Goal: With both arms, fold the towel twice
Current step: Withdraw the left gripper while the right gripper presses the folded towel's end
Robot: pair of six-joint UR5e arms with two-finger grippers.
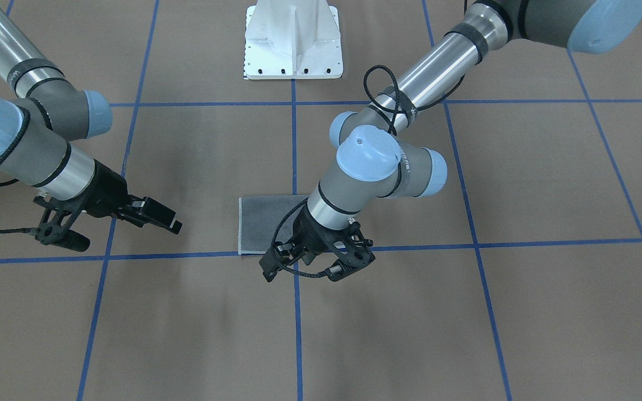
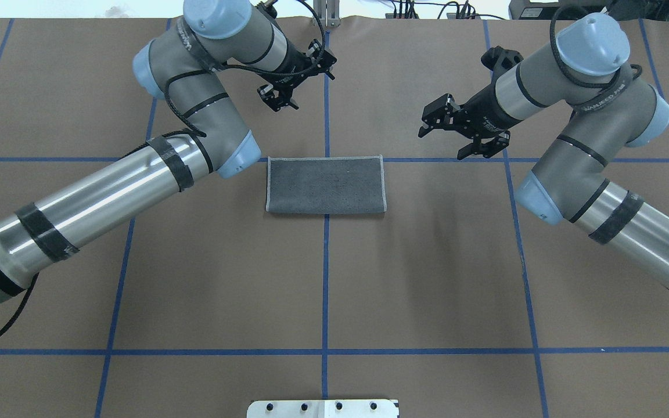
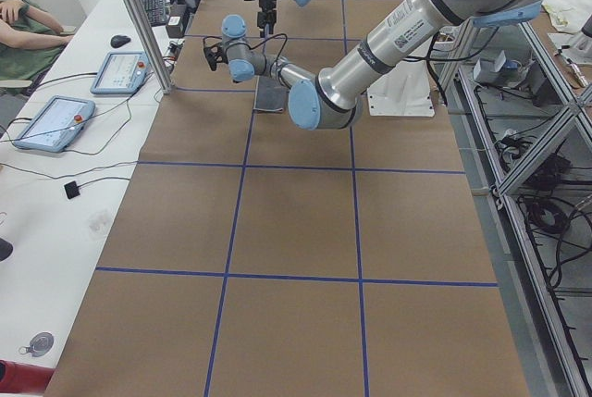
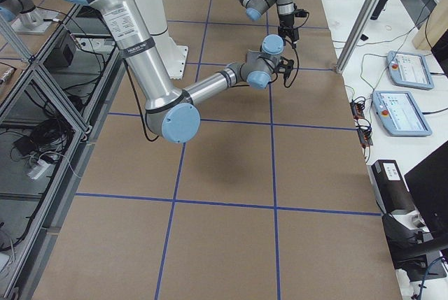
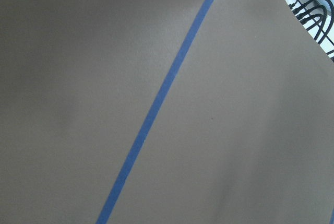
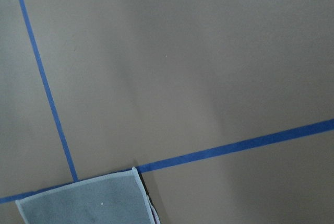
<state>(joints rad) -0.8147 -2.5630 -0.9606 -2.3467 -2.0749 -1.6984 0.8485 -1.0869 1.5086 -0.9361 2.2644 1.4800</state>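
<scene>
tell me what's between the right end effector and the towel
Nothing stands there: in the overhead view only bare brown table covering and a blue tape line lie between the right end effector and the towel.

In the front-facing view the left arm (image 1: 354, 189) covers the towel (image 1: 265, 225) on the robot's left side. In the right wrist view the bottom edge cuts the towel, so only two corners show. In the side views it is too small to read. The left pincer (image 2: 279, 100) looks small and foreshortened; it is open. The top edge cuts the white base (image 1: 293, 50).
</scene>
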